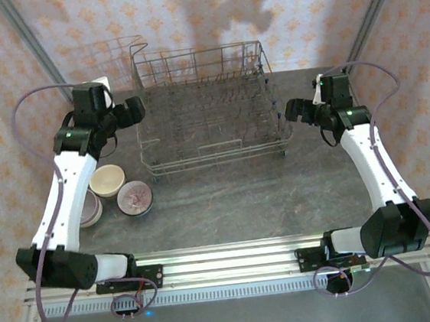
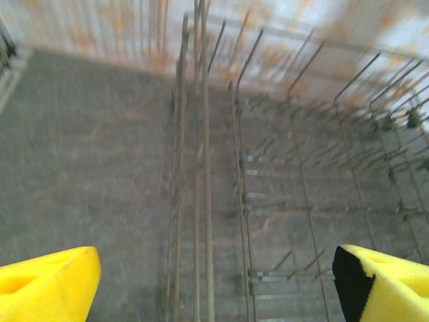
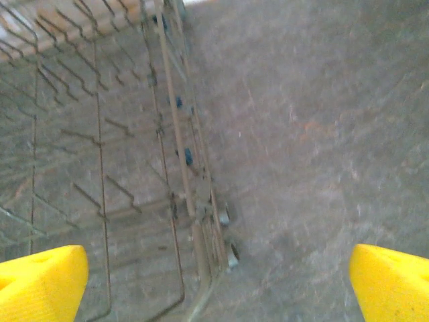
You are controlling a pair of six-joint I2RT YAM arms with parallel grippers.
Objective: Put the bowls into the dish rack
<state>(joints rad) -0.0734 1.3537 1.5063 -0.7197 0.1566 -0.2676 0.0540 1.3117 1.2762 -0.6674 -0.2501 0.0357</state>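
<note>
The grey wire dish rack (image 1: 208, 108) stands at the middle back of the table with nothing in it. My left gripper (image 1: 134, 110) hovers over the rack's left wall (image 2: 201, 168), open, its yellow fingertips (image 2: 47, 285) wide apart and empty. My right gripper (image 1: 294, 111) hangs over the rack's right edge, where small wheels (image 3: 226, 235) show; it is open and empty too, fingertips (image 3: 40, 282) spread. Three bowls sit front left of the rack: a cream one (image 1: 107, 180), a red-pink speckled one (image 1: 136, 198), and a mauve one (image 1: 91, 211) half hidden under my left arm.
Patterned walls close in the table on three sides. Bare grey tabletop (image 1: 280, 192) lies in front of the rack and to its right.
</note>
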